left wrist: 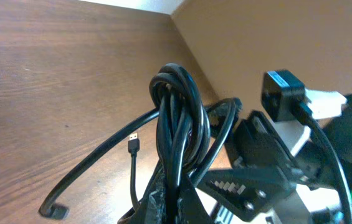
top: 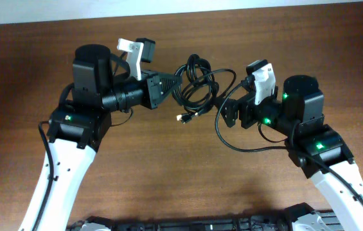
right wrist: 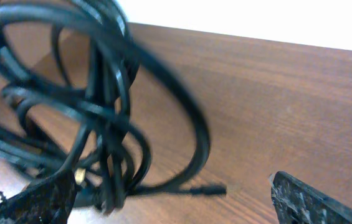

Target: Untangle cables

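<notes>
Black cables [top: 195, 80], several strands wound into one knotted bunch, sit between the two arms above the wooden table [top: 168, 179]. The bunch hangs clear of the wood.

Left gripper [top: 172, 90]: clamped on the bunch. Its wrist view shows many strands rising together out of the fingers, not one alone.

Right gripper [right wrist: 169, 202]: jaws spread wide and holding nothing. The bunch lies toward its left finger, and one curved strand crosses the gap.

A USB plug [left wrist: 134, 144] dangles free below the knot.

Risks we judge from here:
- If the right jaws close where they stand, they may catch several strands or none. The wrist view is blurred, so strand choice is uncertain.
- The left clamp holds the whole bundle. Pulling the arms apart against it would likely cinch the knot tighter rather than free a loop.
- The free plug could catch in a loop as strands slide and lock the tangle.
- A black loop [top: 223, 131] curves round the right gripper. We cannot tell whether it is a task cord or arm wiring. Either way it could snag on the fingers.
- A hard tug might drag the bunch out of the left clamp.
</notes>
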{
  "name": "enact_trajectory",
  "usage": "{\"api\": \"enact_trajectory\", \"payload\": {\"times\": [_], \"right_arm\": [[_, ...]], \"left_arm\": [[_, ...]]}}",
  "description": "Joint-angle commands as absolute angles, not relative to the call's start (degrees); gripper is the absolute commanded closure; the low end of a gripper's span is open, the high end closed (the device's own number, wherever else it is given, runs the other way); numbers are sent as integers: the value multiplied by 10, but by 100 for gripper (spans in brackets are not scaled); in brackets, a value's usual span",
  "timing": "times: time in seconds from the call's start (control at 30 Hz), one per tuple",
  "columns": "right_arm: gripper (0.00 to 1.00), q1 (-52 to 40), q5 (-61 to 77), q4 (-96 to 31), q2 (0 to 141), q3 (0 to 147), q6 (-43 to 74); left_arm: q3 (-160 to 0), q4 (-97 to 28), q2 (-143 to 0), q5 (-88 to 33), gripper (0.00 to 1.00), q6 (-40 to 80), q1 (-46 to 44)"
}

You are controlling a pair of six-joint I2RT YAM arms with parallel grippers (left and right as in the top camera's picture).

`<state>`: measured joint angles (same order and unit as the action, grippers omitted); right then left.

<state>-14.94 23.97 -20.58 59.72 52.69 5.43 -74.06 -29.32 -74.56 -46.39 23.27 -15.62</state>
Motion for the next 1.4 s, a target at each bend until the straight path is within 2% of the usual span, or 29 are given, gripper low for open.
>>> {"api": "enact_trajectory", "payload": {"times": [0.0,0.27,0.73,1.37], "right_arm": [[3,-150,218,-186,596,532,54],[2,-149,171,-171,596,532,54],[3,-149,188,-115,615,532,54],[4,-149,151,18,615,532,55]], "left_arm": [[-753,-287,-741,-530,100,236,-155],[-753,-287,-741,-592,100,238,-156],[-753,-281,-741,-587,100,241,-216],[-753,-280,-741,-592,100,248,-240]]}}
